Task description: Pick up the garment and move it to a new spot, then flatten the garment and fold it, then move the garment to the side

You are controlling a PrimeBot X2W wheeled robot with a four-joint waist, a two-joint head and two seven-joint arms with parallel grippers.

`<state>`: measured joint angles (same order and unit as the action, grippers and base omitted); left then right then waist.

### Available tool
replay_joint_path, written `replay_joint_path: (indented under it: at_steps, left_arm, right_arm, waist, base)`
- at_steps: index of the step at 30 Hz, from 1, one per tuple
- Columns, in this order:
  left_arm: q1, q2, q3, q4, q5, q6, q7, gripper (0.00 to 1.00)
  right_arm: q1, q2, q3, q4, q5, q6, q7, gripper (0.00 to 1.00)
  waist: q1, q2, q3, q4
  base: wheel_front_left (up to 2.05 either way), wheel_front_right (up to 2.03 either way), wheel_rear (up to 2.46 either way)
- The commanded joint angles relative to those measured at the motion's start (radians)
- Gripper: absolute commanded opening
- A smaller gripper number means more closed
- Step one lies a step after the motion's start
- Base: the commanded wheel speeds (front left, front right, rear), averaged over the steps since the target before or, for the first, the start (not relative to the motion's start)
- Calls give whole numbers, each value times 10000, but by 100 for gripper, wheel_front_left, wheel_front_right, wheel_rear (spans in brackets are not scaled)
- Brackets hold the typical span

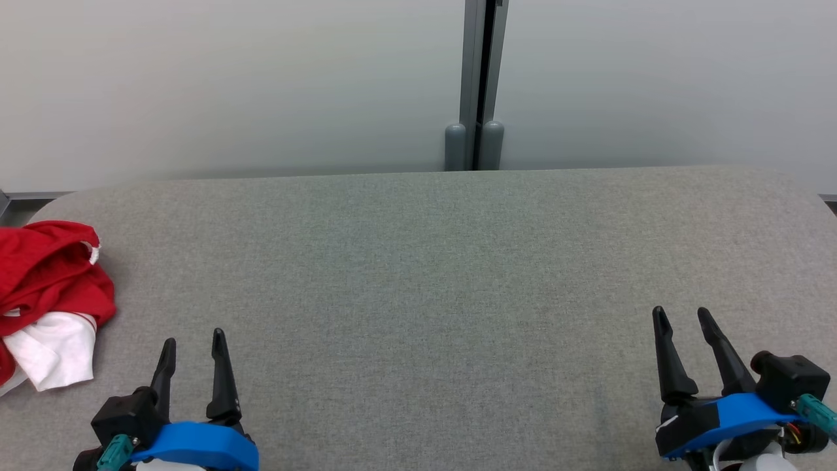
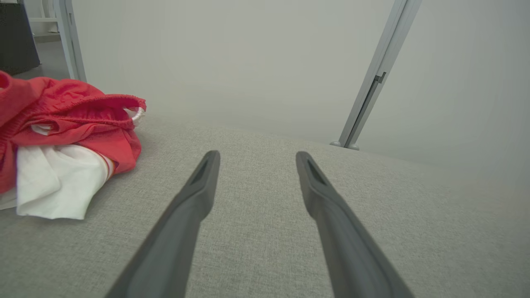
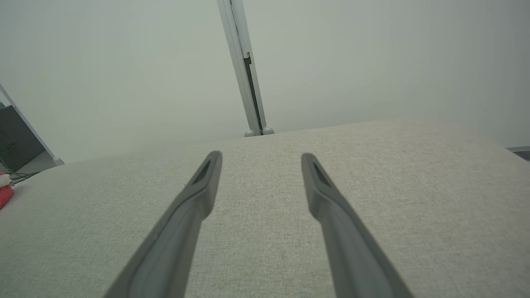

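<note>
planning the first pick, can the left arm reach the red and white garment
Probably yes: the left gripper is open, and only grey tabletop lies between it and the crumpled red and white garment just to its left.

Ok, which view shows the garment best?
Left wrist view: the red and white garment is close and large, its gathered hem clear, though cropped. Head view shows the garment smaller, also cropped; right wrist view catches a red sliver.

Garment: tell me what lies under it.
The garment lies bunched on the grey table, with red folds over white ones. Whatever the heap covers beneath cannot be seen.
</note>
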<state>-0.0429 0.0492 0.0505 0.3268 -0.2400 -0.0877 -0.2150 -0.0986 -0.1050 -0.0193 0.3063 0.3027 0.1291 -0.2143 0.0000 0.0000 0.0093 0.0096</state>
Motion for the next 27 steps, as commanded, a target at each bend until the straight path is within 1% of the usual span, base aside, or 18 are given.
replay_joint_path:
  at_steps: [1, 11, 25, 27]
  left_arm:
    - [54, 19, -20, -10, 244, 56, -98, 100]
    - [145, 19, 75, 81, 964, 128, -289, 100]
    - [175, 15, 80, 173, 1783, 166, -525, 100]
    - [152, 15, 78, 173, 1697, 175, -518, 100]
  right_arm:
    - [78, -7, -35, 6, -264, 23, -107, 100]
    - [169, 88, -24, 166, -1268, 26, -289, 100]
    - [149, 127, -123, 194, -2240, 27, -531, 100]
    - [143, 136, -125, 171, -2213, 27, -525, 100]
  waist:
    - [0, 0, 0, 2]
    - [0, 0, -1, 16]
    - [0, 0, 46, 74]
    - [0, 0, 81, 126]
  base:
    - [0, 0, 0]
    - [0, 0, 0]
    - [0, 0, 0]
    - [0, 0, 0]
